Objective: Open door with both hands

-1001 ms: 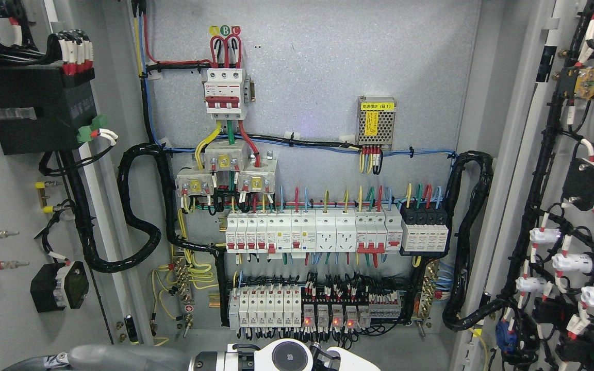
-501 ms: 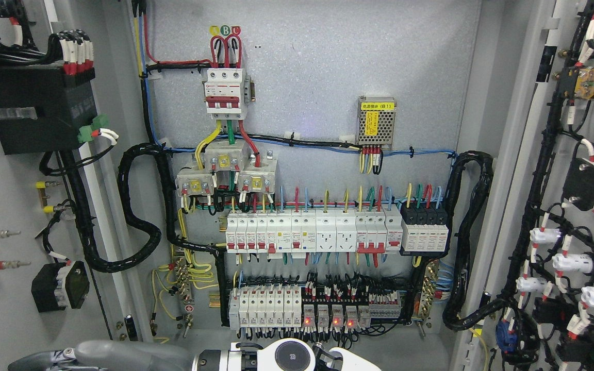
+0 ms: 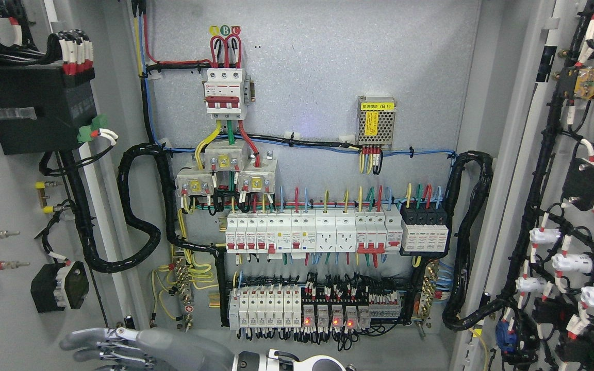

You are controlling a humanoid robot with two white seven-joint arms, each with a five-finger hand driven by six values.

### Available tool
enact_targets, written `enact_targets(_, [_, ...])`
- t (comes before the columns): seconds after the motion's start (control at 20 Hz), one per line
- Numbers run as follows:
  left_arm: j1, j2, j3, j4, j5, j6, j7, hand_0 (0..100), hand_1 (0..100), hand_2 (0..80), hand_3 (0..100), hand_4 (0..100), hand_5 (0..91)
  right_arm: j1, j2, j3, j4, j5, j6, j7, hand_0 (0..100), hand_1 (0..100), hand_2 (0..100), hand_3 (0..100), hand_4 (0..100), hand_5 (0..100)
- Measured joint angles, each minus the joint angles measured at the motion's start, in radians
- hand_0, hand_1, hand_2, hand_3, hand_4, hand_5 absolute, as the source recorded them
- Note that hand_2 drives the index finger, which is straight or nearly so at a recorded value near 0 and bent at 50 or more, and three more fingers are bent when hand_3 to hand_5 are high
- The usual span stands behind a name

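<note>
Bare back panel (image 3: 328,67) above the power supply (image 3: 376,121) offers free room, while breaker rows (image 3: 312,234) and black cable looms (image 3: 137,206) crowd the lower half.

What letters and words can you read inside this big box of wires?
"A", "B", "C": coloured round tags above the red and white breaker.
"(B1)": end of the yellow label on the small metal mesh box; the characters before it are too small to read.
Print on the rows of white breakers is too blurred.

You see a back panel (image 3: 317,67) of matt, speckled grey metal. Below it, the breakers (image 3: 312,233) look like smooth white plastic. Lower left of them, the hand (image 3: 121,346) looks matt grey.
</note>
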Motion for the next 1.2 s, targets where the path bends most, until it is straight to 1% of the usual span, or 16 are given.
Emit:
enact_targets(0.1, [0.019, 0.005, 0.0, -0.051, 0.0, 0.002, 0.0, 29, 0, 2.7, 3, 3, 0.0, 0.064, -0.001, -0.045, -0.011, 0.059, -0.027, 0.002, 22, 0, 0, 0, 0, 0])
enact_targets(0.25, [0.046, 0.011, -0.001, -0.138, 0.0, 0.003, -0.002, 29, 0, 2.7, 3, 3, 0.0, 0.163, 0.01, -0.112, -0.03, 0.155, -0.082, 0.002, 22, 0, 0, 0, 0, 0])
enact_targets(0.35, [0.06, 0.015, -0.001, -0.195, 0.0, -0.001, -0.027, 29, 0, 2.7, 3, 4, 0.0, 0.234, 0.016, -0.153, -0.047, 0.218, -0.134, 0.0, 22, 0, 0, 0, 0, 0])
enact_targets(0.4, [0.069, 0.016, -0.001, -0.227, 0.0, -0.004, -0.06, 29, 0, 2.7, 3, 4, 0.0, 0.269, 0.019, -0.171, -0.056, 0.248, -0.158, -0.003, 22, 0, 0, 0, 0, 0])
enact_targets(0.45, [0.077, 0.018, -0.002, -0.257, 0.0, -0.007, -0.105, 29, 0, 2.7, 3, 4, 0.0, 0.305, 0.022, -0.192, -0.066, 0.283, -0.185, -0.018, 22, 0, 0, 0, 0, 0])
enact_targets(0.55, [0.094, 0.02, -0.002, -0.314, 0.0, -0.013, -0.21, 29, 0, 2.7, 3, 4, 0.0, 0.369, 0.026, -0.234, -0.084, 0.34, -0.215, -0.047, 22, 0, 0, 0, 0, 0])
enact_targets(0.6, [0.103, 0.022, -0.003, -0.343, 0.0, -0.014, -0.258, 29, 0, 2.7, 3, 4, 0.0, 0.404, 0.028, -0.254, -0.093, 0.365, -0.226, -0.071, 22, 0, 0, 0, 0, 0])
enact_targets(0.65, [0.11, 0.024, -0.004, -0.371, 0.0, -0.016, -0.293, 29, 0, 2.7, 3, 3, 0.0, 0.435, 0.03, -0.274, -0.101, 0.384, -0.23, -0.092, 22, 0, 0, 0, 0, 0])
enact_targets(0.8, [0.137, 0.035, -0.024, -0.466, 0.0, -0.019, -0.363, 29, 0, 2.7, 3, 3, 0.0, 0.536, 0.035, -0.341, -0.123, 0.428, -0.246, -0.146, 22, 0, 0, 0, 0, 0])
enact_targets(0.95, [0.165, 0.059, -0.064, -0.58, 0.001, -0.019, -0.423, 29, 0, 2.7, 3, 3, 0.0, 0.633, 0.038, -0.403, -0.141, 0.456, -0.277, -0.17, 22, 0, 0, 0, 0, 0])
enact_targets(1.05, [0.184, 0.076, -0.089, -0.661, 0.002, -0.02, -0.458, 29, 0, 2.7, 3, 3, 0.0, 0.694, 0.038, -0.436, -0.152, 0.471, -0.32, -0.175, 22, 0, 0, 0, 0, 0])
enact_targets(1.2, [0.212, 0.1, -0.121, -0.784, 0.003, -0.021, -0.516, 29, 0, 2.7, 3, 3, 0.0, 0.776, 0.031, -0.487, -0.164, 0.504, -0.394, -0.206, 22, 0, 0, 0, 0, 0])
